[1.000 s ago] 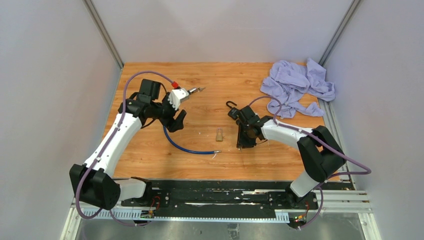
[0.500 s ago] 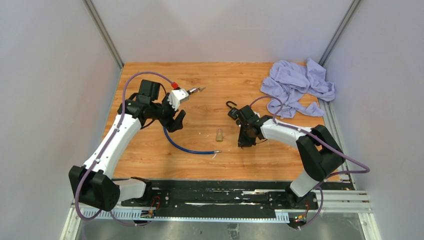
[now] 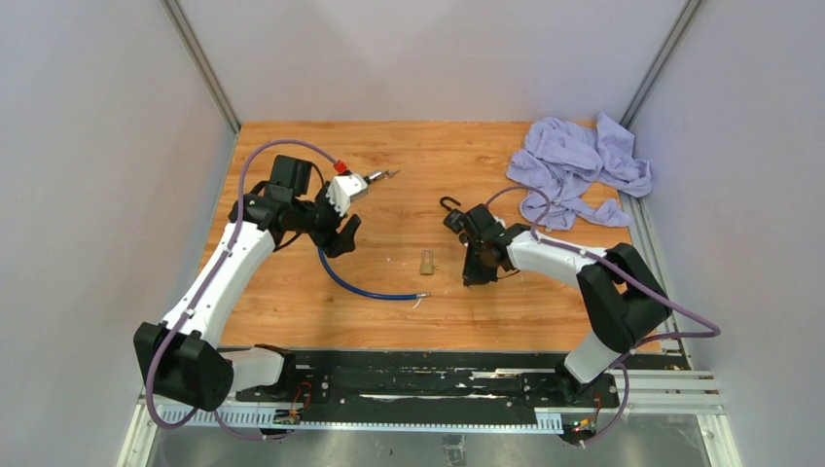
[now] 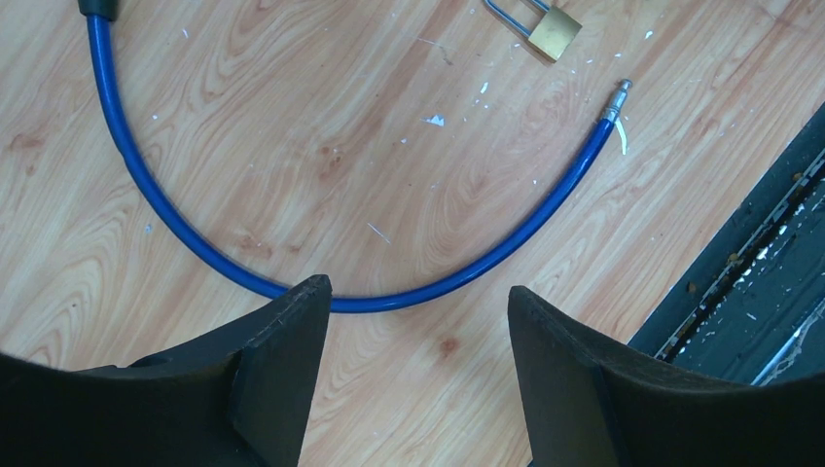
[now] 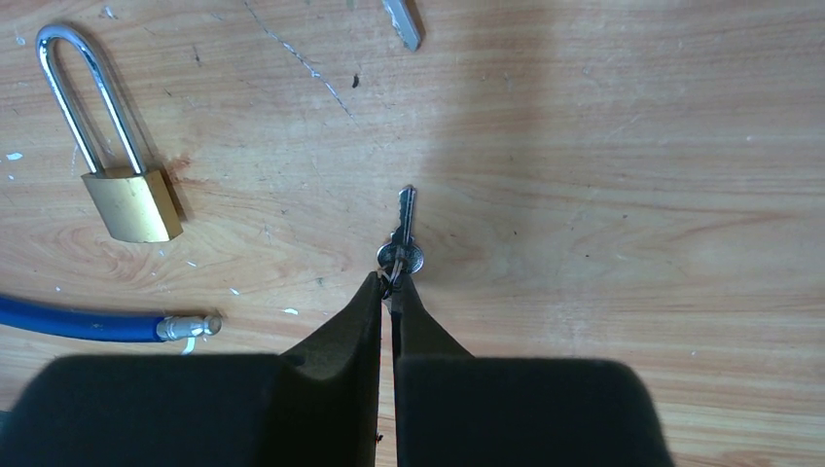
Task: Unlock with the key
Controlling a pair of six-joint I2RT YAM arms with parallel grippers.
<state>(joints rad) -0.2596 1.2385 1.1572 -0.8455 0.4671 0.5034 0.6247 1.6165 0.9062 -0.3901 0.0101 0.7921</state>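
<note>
Your right gripper [image 5: 392,284] is closed tight on the ring end of the key [image 5: 407,209]. The key lies right of the padlock [image 5: 131,202] and at an angle to it, blade pointing straight away from the fingers.

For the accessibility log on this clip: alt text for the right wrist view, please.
The right gripper is pinched shut on the ring end of a small key lying on the wooden table. A brass padlock lies at the picture's left, with the metal tip of a blue cable below it.
</note>
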